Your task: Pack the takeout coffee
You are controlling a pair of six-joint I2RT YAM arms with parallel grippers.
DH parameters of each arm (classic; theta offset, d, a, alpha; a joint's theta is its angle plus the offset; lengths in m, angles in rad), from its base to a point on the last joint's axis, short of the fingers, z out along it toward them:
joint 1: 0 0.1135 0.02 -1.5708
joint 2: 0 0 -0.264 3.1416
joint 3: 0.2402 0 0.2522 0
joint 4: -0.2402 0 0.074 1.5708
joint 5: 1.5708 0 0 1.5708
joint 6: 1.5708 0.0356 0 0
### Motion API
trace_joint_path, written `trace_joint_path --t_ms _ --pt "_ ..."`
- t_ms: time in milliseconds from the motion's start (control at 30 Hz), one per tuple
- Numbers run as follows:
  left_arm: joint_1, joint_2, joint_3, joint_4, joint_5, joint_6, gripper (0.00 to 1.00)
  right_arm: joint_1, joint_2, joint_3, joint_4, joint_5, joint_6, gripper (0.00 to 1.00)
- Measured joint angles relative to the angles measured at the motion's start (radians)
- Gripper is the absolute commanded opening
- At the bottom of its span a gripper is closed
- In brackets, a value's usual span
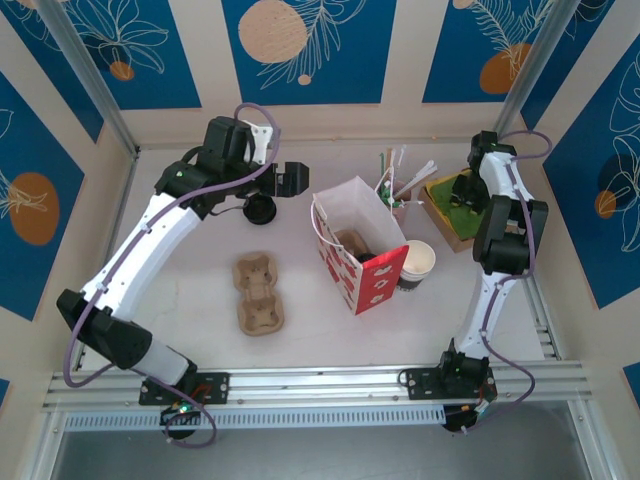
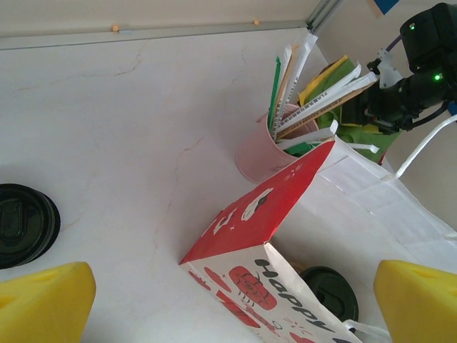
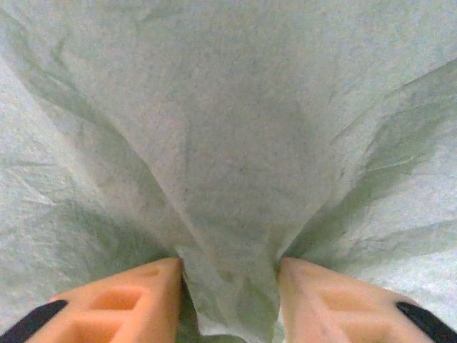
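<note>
**Takeout coffee lids** (image 1: 262,208): a small stack of loose round black plastic lids (image 2: 21,224). It sits on the white surface (image 1: 300,300), in the far left-centre part, left of the bag (image 1: 355,245) and apart from it. The top lid sits flat, with a raised rim. Both views look down on the stack. Another black lid (image 2: 330,289) shows inside the bag's open mouth.

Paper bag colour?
The paper bag is white with a red printed side; clearest in the left wrist view.
</note>
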Motion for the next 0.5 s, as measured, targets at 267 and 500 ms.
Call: trace_joint_path --t_ms 267,500 --pt "0.001 -0.014 -0.015 0.002 0.004 -0.003 1.00 0.001 -0.001 -0.002 -0.001 0.005 -0.003 0.82" --pt "0.001 -0.022 -0.026 0.002 0.004 -0.003 1.00 0.001 0.000 -0.002 -0.004 0.012 -0.002 0.87"
